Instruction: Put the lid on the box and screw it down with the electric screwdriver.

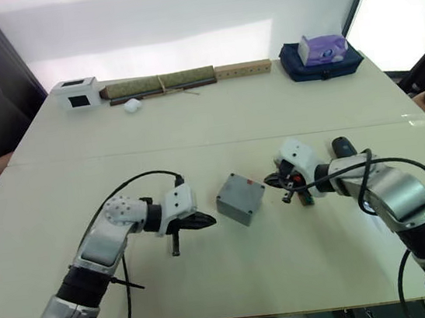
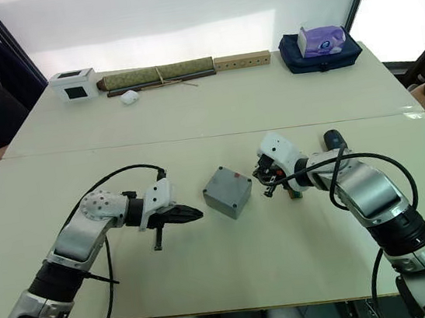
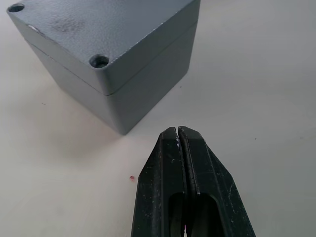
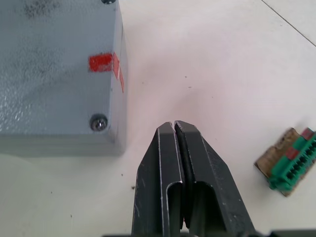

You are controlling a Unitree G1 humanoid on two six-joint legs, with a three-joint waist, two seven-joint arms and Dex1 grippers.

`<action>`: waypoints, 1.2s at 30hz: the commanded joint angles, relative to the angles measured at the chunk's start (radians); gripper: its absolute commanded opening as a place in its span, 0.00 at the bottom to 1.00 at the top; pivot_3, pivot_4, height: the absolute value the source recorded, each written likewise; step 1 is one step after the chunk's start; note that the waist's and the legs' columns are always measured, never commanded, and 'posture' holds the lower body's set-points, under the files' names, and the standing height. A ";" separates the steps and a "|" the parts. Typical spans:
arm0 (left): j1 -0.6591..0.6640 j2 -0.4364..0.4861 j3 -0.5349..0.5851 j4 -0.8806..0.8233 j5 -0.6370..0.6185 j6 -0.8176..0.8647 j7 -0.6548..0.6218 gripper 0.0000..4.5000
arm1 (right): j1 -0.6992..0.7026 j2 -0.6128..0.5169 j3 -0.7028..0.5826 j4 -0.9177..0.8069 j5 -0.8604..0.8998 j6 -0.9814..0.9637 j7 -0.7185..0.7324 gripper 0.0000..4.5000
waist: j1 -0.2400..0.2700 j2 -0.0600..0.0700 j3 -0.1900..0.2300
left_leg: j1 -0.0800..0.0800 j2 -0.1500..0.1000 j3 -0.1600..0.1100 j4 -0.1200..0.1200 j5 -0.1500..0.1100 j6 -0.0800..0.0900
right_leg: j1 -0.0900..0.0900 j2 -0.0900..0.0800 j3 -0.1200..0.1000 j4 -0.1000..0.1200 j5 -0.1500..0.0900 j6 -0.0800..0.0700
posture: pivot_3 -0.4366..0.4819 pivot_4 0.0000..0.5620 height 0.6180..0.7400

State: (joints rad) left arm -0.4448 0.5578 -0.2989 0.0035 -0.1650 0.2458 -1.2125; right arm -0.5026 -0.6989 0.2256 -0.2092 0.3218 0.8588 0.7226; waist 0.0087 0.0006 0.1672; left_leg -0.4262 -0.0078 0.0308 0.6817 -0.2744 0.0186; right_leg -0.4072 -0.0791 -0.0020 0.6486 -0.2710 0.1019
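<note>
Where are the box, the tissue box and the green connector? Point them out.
box (image 1: pixel 241 197), left eye view, top face.
tissue box (image 1: pixel 322 48), left eye view, purple side.
green connector (image 4: pixel 292 164), right wrist view, green body.

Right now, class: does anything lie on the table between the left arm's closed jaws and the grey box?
Nothing visible does. The left gripper, jaws shut, points at the box across bare table, apart from it; the lid already sits on top.

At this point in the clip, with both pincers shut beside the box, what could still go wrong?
1. The lid sits on the box, but one corner hole looks empty, so it may be only partly screwed.
2. The electric screwdriver lies behind the right arm and could get knocked.
3. The green connector beside the right pincer could be swept.
</note>
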 commanded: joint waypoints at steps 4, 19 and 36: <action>-0.053 -0.033 0.003 0.033 0.019 -0.030 0.038 0.00 | -0.023 0.026 0.030 -0.005 -0.012 -0.020 0.040 0.00 | 0.001 0.000 0.000 | 0.000 0.000 0.000 0.000 0.000 0.000 | 0.000 0.001 0.000 0.000 0.000 0.000 | 0.48 0.27 1.00; -0.145 -0.086 0.017 0.153 0.047 -0.091 0.073 0.00 | 0.074 -0.016 -0.001 -0.185 0.020 0.074 0.055 0.00 | 0.003 0.000 0.000 | 0.000 0.000 0.000 0.000 0.000 0.000 | 0.000 0.002 0.000 0.000 0.000 0.000 | 0.48 0.27 1.00; -0.091 0.003 0.085 0.005 -0.035 -0.012 0.039 0.00 | 0.109 0.001 -0.182 -0.190 -0.059 0.011 -0.144 0.00 | 0.000 0.000 0.000 | 0.000 0.000 0.000 0.000 0.000 0.000 | 0.000 0.001 0.000 0.000 0.000 0.000 | 0.48 0.27 1.00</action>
State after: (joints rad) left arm -0.5322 0.5454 -0.2549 0.0852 -0.1552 0.2121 -1.1610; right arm -0.3800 -0.7105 0.0868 -0.4098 0.2923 0.9122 0.6181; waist 0.0089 0.0005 0.1673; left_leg -0.4262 -0.0077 0.0306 0.6820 -0.2744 0.0186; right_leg -0.4072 -0.0781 -0.0022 0.6487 -0.2710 0.1020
